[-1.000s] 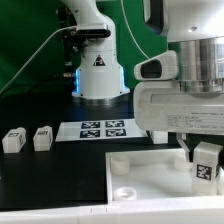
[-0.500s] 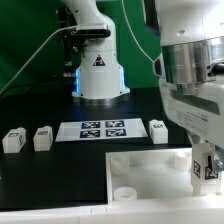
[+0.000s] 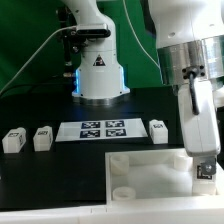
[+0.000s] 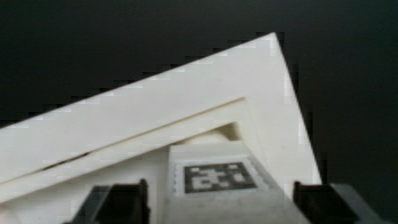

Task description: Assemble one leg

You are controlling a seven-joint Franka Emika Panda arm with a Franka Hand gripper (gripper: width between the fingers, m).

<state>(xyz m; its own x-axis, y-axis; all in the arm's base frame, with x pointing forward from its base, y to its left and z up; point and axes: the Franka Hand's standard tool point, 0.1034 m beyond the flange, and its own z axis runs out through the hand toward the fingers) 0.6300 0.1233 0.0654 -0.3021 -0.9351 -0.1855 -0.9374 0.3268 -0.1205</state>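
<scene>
My gripper (image 3: pixel 205 168) is shut on a leg (image 3: pixel 205 172), a small white block with a black-and-white tag, and holds it upright at the right corner of the large white panel (image 3: pixel 140 168). In the wrist view the leg (image 4: pixel 217 177) sits between my two dark fingers (image 4: pixel 116 203), with the panel's corner (image 4: pixel 160 115) right behind it. Whether the leg touches the panel cannot be told. Three more legs lie on the black table: two on the exterior view's left (image 3: pixel 14 140) (image 3: pixel 42 137) and one beside the marker board (image 3: pixel 158 130).
The marker board (image 3: pixel 103 130) lies behind the panel. The robot's base (image 3: pixel 100 70) stands at the back, with cables to its left. A round corner socket (image 3: pixel 125 190) shows at the panel's near left corner.
The wrist has turned, uncovering the leg beside the marker board. The held leg has stayed at the panel's right corner.
</scene>
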